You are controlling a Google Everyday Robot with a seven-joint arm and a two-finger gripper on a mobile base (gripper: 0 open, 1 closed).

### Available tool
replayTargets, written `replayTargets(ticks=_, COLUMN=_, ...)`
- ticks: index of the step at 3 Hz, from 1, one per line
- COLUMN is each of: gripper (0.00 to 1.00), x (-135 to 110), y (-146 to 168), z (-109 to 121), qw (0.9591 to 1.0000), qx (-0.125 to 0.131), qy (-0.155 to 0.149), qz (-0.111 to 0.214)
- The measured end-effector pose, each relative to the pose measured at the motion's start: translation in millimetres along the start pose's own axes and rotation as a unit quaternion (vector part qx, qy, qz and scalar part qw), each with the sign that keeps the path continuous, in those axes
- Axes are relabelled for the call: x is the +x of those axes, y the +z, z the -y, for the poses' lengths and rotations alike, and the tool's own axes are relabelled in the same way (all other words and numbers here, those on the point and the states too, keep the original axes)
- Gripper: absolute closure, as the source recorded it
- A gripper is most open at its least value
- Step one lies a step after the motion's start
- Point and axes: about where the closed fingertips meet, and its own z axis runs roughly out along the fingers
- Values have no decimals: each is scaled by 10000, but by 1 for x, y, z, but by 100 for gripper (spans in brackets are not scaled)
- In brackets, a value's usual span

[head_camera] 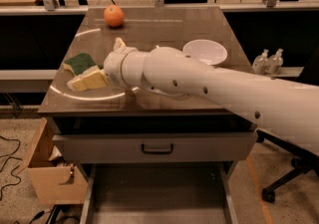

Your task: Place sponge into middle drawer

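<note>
The sponge (79, 62), dark green on top with a pale yellow body, lies on the left part of the cabinet top (164, 24). My gripper (87, 79) reaches in from the right on a thick white arm (209, 86). Its cream tip sits right at the sponge's near right edge, low over the top. I cannot tell whether it touches the sponge. The middle drawer (154, 195) is pulled out below the front of the cabinet. It has light-grey side walls and a bare dark-grey floor.
An orange fruit (113, 16) sits at the back left of the top. A white bowl (205, 52) stands at the right, just behind the arm. A closed drawer front with a dark handle (157, 148) is above the open drawer. A cardboard box (50, 178) stands on the floor at the left.
</note>
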Motion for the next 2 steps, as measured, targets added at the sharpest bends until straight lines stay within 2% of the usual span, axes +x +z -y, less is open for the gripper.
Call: replayTargets(ticks=2, gripper=0, x=10, y=34, z=-16, qw=9996, qx=-207, qy=178, qz=-35)
